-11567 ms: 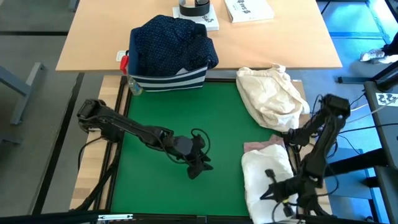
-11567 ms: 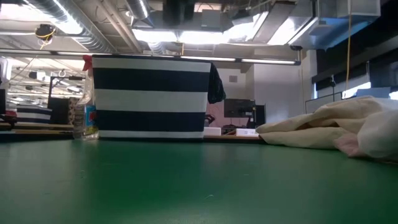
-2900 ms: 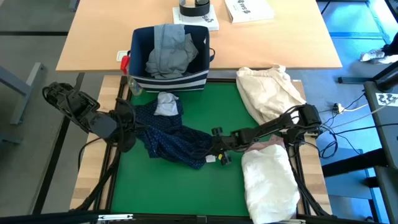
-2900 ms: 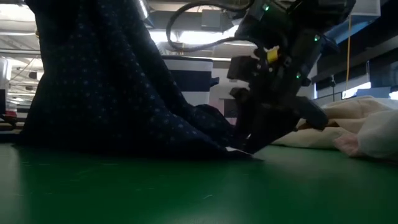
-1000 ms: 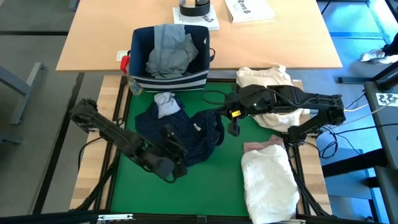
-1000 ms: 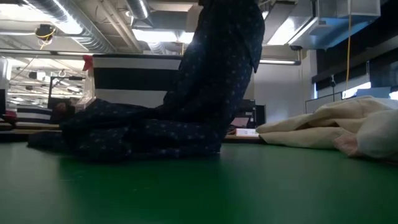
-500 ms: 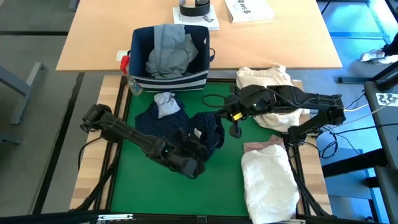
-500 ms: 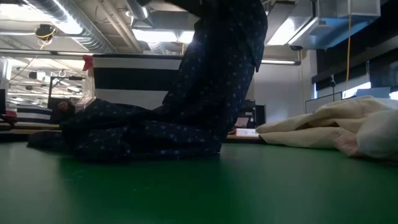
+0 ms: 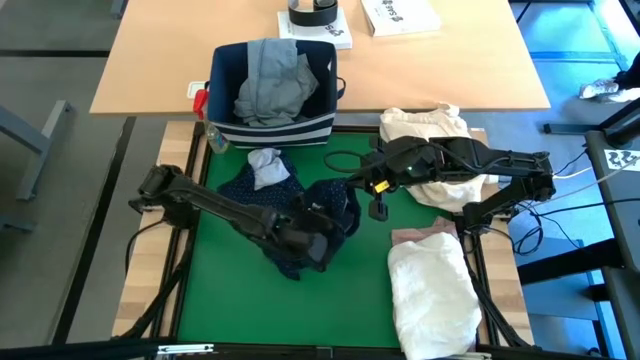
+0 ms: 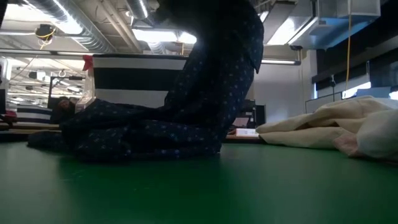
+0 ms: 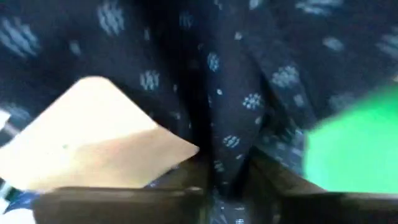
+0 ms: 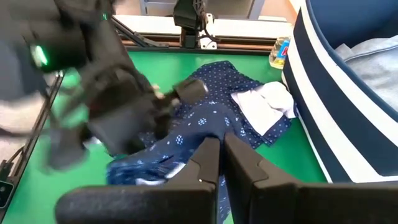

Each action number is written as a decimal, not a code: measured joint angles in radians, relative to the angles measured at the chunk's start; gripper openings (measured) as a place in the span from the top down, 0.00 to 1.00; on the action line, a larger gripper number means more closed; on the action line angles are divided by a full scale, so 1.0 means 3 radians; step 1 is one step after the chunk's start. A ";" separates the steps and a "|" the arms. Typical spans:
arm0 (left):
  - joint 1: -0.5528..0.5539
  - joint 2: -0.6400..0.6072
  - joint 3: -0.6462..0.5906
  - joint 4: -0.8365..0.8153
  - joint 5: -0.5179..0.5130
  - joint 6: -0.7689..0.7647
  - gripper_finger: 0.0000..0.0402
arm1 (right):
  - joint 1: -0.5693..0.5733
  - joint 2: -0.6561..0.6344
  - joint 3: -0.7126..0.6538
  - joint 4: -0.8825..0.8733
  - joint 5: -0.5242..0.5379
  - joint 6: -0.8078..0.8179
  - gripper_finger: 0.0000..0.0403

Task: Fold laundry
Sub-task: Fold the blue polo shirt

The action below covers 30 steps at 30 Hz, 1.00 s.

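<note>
My right gripper (image 9: 378, 197) hovers shut and empty above the navy dotted shirt (image 9: 300, 205), while my left gripper (image 9: 318, 240) clamps a fold at the shirt's five o'clock corner, mid-mat.

I find no text, label, brand, number or sign that I can read in any view. The white booklet (image 9: 399, 14) at the far edge of the wooden table (image 9: 150, 60) carries dark print, but it is too small for me to make out. A pale tag (image 11: 93, 140) on the navy dotted shirt (image 9: 300, 215) shows blank in the left wrist view. The bottle (image 12: 281, 51) beside the striped bin (image 9: 270, 128) has a coloured label, illegible.
</note>
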 joint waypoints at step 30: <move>-0.0395 -0.2409 0.0008 -0.1643 -0.0062 -0.0378 1.00 | -0.0001 0.0570 0.0003 0.0377 0.0126 0.0516 0.73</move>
